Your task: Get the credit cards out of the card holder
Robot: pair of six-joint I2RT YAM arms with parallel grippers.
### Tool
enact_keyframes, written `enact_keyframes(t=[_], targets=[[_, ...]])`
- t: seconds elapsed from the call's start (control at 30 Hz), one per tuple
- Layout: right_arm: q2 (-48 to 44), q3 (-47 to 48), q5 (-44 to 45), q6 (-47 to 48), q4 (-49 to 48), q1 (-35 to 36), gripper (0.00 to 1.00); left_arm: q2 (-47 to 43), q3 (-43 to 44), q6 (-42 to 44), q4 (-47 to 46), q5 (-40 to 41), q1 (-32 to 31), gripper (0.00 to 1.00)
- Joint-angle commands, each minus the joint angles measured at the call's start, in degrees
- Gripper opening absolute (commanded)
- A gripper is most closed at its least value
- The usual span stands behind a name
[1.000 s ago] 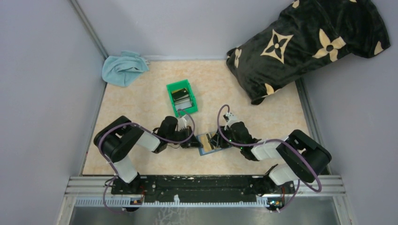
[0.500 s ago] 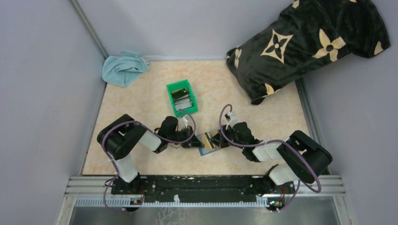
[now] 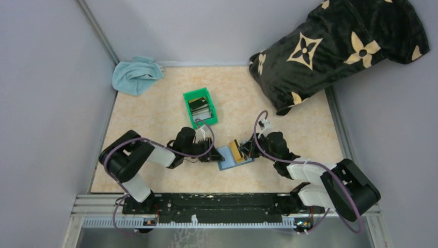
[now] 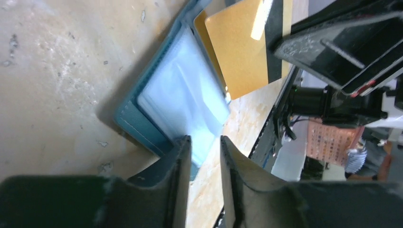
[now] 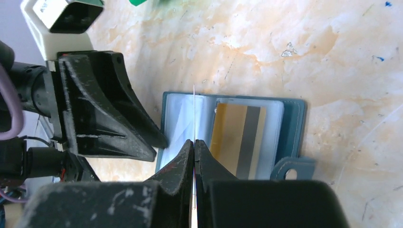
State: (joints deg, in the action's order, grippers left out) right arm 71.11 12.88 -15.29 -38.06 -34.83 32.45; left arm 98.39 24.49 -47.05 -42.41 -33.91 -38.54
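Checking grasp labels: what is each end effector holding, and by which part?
The right end effector pinches a gold credit card by one edge; the left end effector is open at the card holder's edge, holding nothing.

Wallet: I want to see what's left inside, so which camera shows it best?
The right wrist view: the wallet lies open and almost whole, a gold striped card showing inside. The left wrist view gives one half close up, at a slant. The top view shows it small and partly covered.
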Motion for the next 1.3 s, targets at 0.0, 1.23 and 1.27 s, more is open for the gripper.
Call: enact_keyframes(t=[0.0,1.23,1.27], targets=[[-5.6,4.0,2.5,2.6,5.5,-0.5,0.00,-6.2,-0.3,3.7,6.3,5.0,-0.1,0.43],[-3.2,14.1,-45.5,-1.0,-4.5,-0.6,0.00,-37.2,3.9,24.1,11.8,-19.2,3.7,0.63],[-3.2,14.1,-45.5,-1.0,-4.5,-0.6,0.00,-37.2,3.7,23.7,11.2,-19.6,3.6,0.60]])
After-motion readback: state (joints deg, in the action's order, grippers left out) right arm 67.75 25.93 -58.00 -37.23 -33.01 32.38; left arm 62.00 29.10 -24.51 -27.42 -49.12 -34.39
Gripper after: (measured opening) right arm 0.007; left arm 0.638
